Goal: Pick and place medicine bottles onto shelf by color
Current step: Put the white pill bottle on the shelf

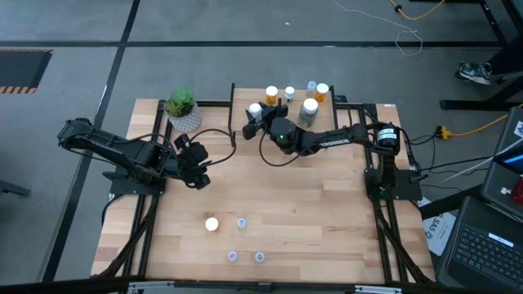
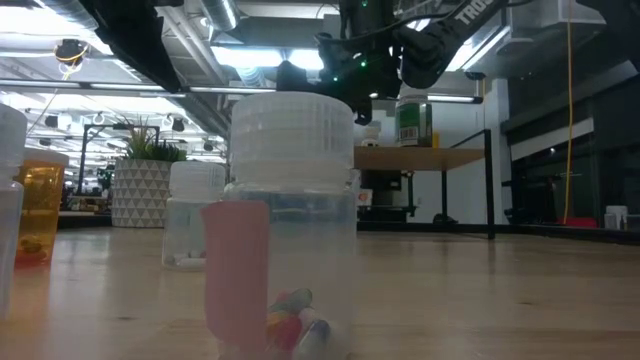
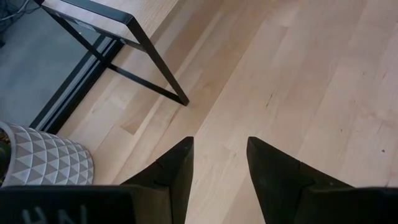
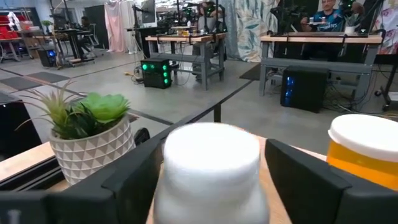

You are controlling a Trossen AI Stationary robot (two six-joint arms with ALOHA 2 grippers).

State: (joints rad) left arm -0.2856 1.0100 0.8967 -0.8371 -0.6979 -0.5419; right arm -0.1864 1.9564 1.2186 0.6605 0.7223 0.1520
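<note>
White and round, a bottle [image 4: 211, 171] sits between the two dark fingers of the right gripper [image 1: 255, 114] on the shelf [image 1: 359, 110]. The fingers stand a little apart from its sides, so the grip looks let go. An orange bottle [image 4: 364, 152] stands just beside it. The left gripper [image 3: 217, 180] hangs half open over bare wood, near the plant pot [image 1: 184, 110], holding nothing. More small bottles [image 1: 212, 224] wait at the front of the table [image 1: 327, 220].
</note>
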